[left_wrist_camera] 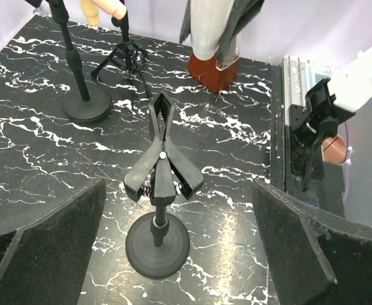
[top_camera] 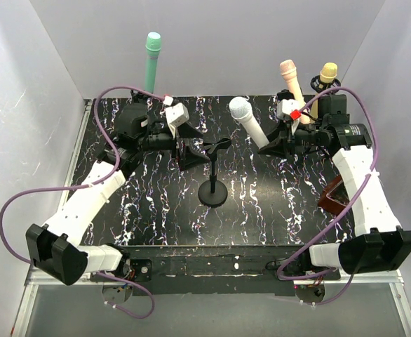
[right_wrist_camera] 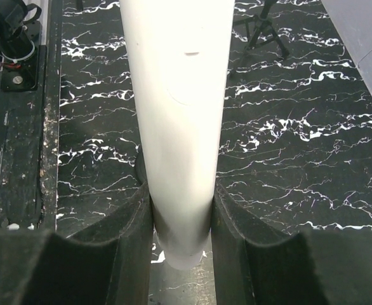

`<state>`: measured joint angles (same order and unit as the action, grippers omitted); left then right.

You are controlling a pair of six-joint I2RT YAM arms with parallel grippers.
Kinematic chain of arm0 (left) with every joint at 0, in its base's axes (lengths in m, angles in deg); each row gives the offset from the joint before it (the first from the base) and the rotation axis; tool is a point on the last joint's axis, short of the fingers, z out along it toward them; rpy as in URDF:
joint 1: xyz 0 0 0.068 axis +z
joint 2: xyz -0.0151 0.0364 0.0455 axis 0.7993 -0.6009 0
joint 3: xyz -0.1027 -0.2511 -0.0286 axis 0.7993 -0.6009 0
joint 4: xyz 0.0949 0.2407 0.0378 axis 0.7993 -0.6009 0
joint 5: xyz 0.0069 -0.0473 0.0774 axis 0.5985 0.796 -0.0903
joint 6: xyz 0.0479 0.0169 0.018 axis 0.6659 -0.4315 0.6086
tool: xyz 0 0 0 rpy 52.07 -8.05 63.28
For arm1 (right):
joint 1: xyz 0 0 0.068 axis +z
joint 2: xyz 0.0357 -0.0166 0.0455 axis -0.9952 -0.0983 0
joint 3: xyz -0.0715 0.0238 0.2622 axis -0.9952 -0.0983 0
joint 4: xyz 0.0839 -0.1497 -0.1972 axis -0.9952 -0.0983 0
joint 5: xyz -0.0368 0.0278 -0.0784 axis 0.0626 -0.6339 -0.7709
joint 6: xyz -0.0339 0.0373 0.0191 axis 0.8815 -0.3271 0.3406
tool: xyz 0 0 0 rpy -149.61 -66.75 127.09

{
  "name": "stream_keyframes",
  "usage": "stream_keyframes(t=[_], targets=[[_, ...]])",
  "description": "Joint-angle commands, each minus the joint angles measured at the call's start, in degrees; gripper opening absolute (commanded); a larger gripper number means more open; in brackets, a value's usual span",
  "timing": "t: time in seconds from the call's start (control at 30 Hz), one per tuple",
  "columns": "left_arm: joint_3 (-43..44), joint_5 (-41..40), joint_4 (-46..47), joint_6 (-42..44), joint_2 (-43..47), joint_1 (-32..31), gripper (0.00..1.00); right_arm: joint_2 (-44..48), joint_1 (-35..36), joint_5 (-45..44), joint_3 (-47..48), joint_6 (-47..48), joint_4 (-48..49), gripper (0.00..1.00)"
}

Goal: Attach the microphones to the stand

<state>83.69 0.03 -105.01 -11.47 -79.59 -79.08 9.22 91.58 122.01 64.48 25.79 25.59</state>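
4 microphones (top_camera: 152, 64), 1 white microphone (top_camera: 250, 119) in right gripper (top_camera: 269, 146), 3 upright

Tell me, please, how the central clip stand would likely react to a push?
The clip stand probably tips if nudged high: wide clamp, thin post, small round base. Pushed low, it likely slides on the glossy table. It looks rigid.

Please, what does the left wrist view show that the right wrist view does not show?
Only left wrist: an empty clip stand ahead of the open left fingers, and a red-brown object farther back. Both: the white mic, clamped between the right fingers, and the black marbled table.
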Motion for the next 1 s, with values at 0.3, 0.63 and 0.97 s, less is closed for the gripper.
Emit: stream_keyframes(t=[0.3,0.63,0.97], targets=[[-11.0,1.2,22.1,2.6,2.5,0.2,0.98,-4.8,3.1,-2.5,4.8,3.8,-3.3,0.01],[-14.7,0.6,28.0,-1.7,2.8,0.2,0.98,-5.8,3.6,-2.3,5.5,3.8,-4.3,0.01],[-15.8,-2.6,26.8,-1.9,4.2,0.2,0.98,-5.0,3.5,-1.5,4.9,4.0,-4.9,0.01]])
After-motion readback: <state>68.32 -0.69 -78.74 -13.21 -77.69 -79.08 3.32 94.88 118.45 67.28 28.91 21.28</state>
